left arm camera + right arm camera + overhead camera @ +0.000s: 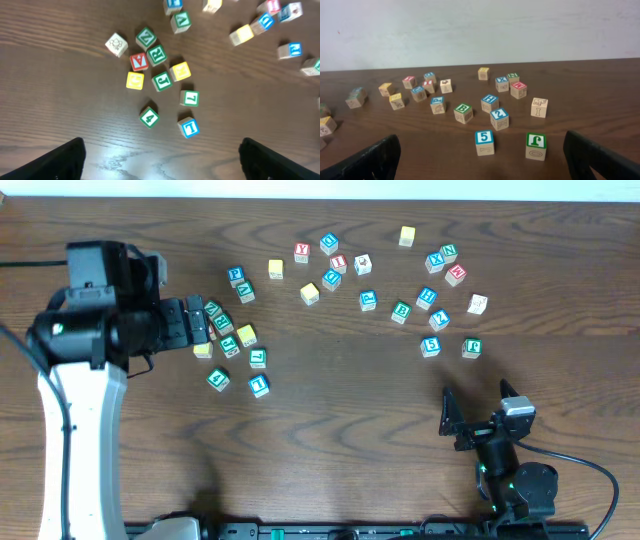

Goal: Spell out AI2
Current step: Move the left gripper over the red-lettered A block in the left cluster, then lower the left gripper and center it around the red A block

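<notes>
Many lettered wooden blocks lie scattered on the brown table (340,420). A blue "2" block (439,319) sits at the right; it also shows in the right wrist view (499,118). A green block that looks like an "A" (244,291) lies near the left cluster, also in the left wrist view (180,20). A red block with an "I"-like mark (338,263) lies at the back centre. My left gripper (198,322) is open and empty above the left cluster (160,150). My right gripper (478,412) is open and empty near the front right (480,150).
A blue "5" block (484,141) and a green block (536,145) stand just ahead of the right gripper. A green "4" block (149,117) and a blue block (189,128) lie nearest the left gripper. A white wall rises behind the table.
</notes>
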Action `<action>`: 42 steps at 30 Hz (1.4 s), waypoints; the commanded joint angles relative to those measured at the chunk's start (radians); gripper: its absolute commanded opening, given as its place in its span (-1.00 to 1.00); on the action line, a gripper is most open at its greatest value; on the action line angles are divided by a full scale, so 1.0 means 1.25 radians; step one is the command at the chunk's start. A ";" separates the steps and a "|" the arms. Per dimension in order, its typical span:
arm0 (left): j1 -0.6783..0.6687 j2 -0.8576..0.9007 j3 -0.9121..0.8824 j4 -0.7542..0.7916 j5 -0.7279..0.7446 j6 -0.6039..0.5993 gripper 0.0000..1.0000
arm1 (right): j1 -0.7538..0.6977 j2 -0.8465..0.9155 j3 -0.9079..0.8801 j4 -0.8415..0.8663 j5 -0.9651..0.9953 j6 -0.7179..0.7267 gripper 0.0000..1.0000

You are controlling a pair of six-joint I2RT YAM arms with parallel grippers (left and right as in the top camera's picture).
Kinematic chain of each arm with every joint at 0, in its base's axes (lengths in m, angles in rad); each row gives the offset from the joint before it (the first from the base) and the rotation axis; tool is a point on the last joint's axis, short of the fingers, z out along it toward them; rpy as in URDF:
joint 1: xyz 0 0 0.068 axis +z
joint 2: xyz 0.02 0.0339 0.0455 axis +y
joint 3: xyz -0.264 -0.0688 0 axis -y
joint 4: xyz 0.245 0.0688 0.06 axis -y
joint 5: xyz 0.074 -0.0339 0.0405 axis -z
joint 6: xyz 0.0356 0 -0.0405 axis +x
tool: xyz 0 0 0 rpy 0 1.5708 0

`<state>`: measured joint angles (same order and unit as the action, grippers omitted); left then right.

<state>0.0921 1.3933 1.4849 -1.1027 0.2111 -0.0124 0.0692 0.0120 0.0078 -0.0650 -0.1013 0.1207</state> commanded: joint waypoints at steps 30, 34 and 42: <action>-0.031 0.398 0.012 0.134 -0.123 -0.174 0.37 | -0.003 -0.004 -0.002 -0.002 -0.002 -0.008 0.98; -0.031 0.411 0.010 0.139 -0.128 -0.168 0.22 | -0.003 -0.004 -0.002 -0.002 -0.002 -0.008 0.99; -0.031 0.442 0.009 0.150 -0.129 -0.168 0.18 | -0.003 -0.004 -0.002 -0.002 -0.002 -0.008 0.99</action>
<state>0.0505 1.9194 1.4849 -0.9173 0.0681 -0.2317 0.0692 0.0120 0.0078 -0.0654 -0.1013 0.1207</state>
